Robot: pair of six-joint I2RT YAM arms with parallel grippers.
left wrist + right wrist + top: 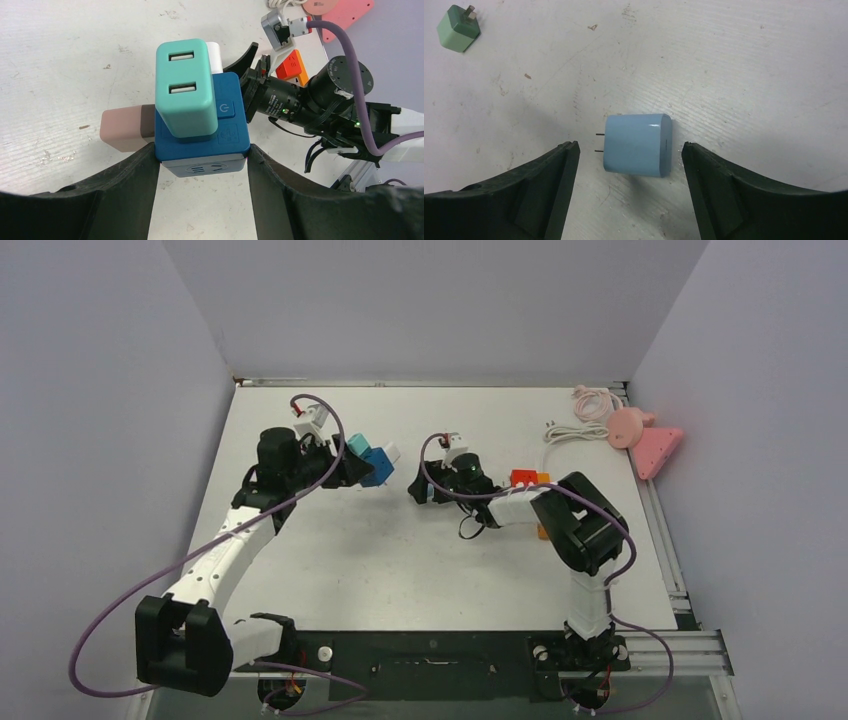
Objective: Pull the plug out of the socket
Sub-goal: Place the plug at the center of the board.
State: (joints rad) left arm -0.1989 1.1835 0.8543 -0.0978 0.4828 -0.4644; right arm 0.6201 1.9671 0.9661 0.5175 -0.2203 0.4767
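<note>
Plug (639, 145), pale blue, lies loose between the spread fingers of the right gripper (629, 146), touching neither, its prongs toward 9 o'clock. The left gripper (201, 148) clamps the blue socket (227, 135), which carries a teal charger (186, 90) at 12 o'clock.

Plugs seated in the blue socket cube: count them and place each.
3, all on the blue socket cube: a teal plug on its camera-facing side, a white plug on its far side, a pinkish-brown plug on its left side. The underside is hidden and may hold more.
</note>
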